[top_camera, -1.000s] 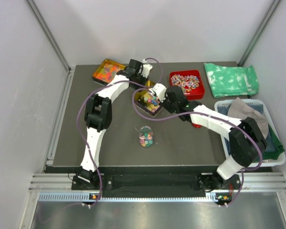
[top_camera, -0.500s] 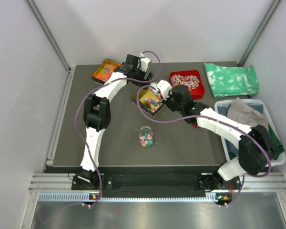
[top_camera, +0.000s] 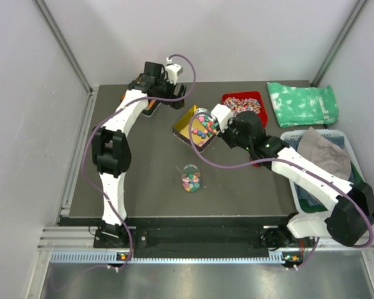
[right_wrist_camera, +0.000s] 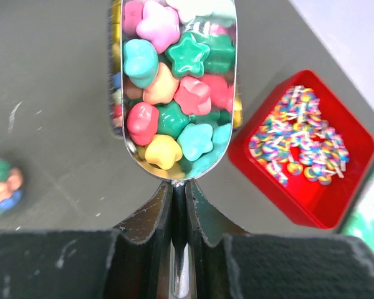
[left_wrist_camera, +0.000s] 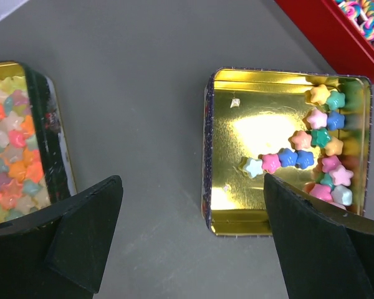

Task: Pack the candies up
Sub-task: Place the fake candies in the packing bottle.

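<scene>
Candies (right_wrist_camera: 174, 93) in scoop (right_wrist_camera: 177, 177), red tray (right_wrist_camera: 269, 187) just beside

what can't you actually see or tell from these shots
- Left wrist view: the gold tin's lower right corner is behind a finger, so not all the candies can be counted.
- Left wrist view: the gummy tin is cut off by the left edge.
- Right wrist view: the jar is blurred and cut by the left edge, so its fill is unreadable.
- Right wrist view: the scoop covers most of the gold tin beneath.

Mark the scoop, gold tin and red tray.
Silver metal scoop (right_wrist_camera: 174, 178), right wrist view, lower rim.
Square gold tin (left_wrist_camera: 255, 131), left wrist view, bare floor.
Red plastic tray (right_wrist_camera: 268, 190), right wrist view, near wall.
</scene>
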`<state>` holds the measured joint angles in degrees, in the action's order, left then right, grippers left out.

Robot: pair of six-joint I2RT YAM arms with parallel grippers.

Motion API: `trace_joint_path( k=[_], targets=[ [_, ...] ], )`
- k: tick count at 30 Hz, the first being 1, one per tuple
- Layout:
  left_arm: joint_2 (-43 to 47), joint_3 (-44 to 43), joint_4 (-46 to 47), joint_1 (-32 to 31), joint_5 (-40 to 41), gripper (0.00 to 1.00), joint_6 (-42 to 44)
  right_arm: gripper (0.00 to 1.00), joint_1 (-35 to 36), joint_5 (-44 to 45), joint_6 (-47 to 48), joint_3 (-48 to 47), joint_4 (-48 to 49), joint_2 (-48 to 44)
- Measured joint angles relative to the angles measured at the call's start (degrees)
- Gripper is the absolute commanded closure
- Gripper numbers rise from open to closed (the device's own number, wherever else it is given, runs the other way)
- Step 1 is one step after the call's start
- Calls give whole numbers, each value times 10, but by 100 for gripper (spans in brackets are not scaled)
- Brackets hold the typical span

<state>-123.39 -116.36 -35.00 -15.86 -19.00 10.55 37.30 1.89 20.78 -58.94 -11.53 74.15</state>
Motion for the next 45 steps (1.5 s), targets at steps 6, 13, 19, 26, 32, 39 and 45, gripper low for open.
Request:
trace_joint_path(
  k=[6, 13, 19, 26, 32, 39, 45],
  targets=[
    [37, 37, -1, 7, -16, 1, 10, 100, 0, -34, 10, -1, -52, -2],
    [44, 78, -15, 9, -22, 1, 28, 100, 0, -54, 54, -10, -137, -23],
    [59, 117, -21, 25, -21, 1, 34, 100, 0, -68, 91, -34, -215, -48],
    [91, 141, -25, 42, -11, 1, 47, 100, 4, -70, 114, -46, -282, -71],
    [104, 157, -35, 46, -8, 1, 63, 100, 12, -68, 122, -46, -298, -85],
    [104, 156, -73, 46, 7, 1, 91, 100, 53, -65, 126, -45, -305, -92],
    [108, 155, -90, 47, 14, 1, 99, 100, 80, -63, 143, -45, -327, -92]
  ],
)
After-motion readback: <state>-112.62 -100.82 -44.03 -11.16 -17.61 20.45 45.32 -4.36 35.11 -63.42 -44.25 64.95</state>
